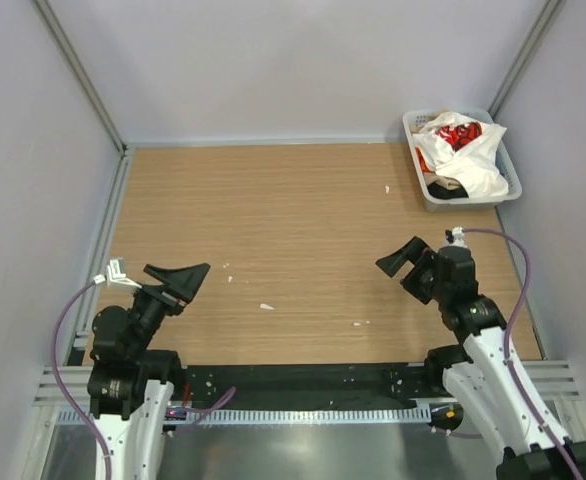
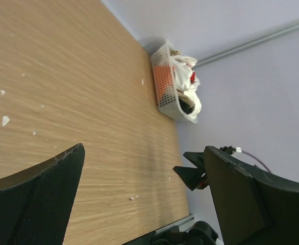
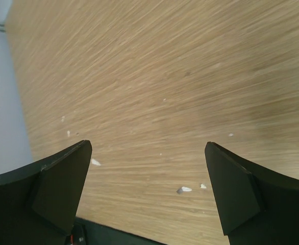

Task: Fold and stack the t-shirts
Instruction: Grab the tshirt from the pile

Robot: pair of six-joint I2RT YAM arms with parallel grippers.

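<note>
Reach the right gripper, wide and empty, to the t-shirts heaped in the basket well ahead and slightly right of it, pinching one loose fold high to lift a single shirt. Hold the left gripper, equally wide and empty, ready to help spread it. Beneath both, wood-grain table flecked with white scraps, boxed in by plain pale walls.

L arm: folded back near base, wrist up, left tool pts fwd-right, jaws wide apart, nothing held | R arm: elbow bent, right tool pts fwd-left, jaws wide apart, nothing held | arms well apart
</note>
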